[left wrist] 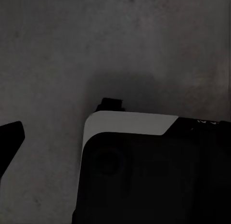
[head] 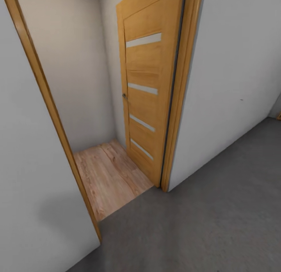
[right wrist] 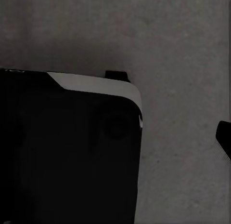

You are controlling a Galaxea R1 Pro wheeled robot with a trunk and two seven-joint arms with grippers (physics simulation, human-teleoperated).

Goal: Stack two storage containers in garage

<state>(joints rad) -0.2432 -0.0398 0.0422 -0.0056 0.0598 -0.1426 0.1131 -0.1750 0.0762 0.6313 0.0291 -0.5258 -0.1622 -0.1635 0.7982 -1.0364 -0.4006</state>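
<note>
Head view: grey speckled concrete floor [head: 218, 217] of the garage spreads from 6 to 3 o'clock, bounded by plain white walls [head: 230, 77]. At 12 o'clock an orange wooden door [head: 146, 85] with pale slats stands swung open; through its frame, light wood-plank flooring [head: 109, 174] lies at 7 o'clock. Wrist views: dark robot base [left wrist: 149, 176] over concrete. Whether each claw is apart or together cannot be told. No view reveals where the storage containers are.
</note>
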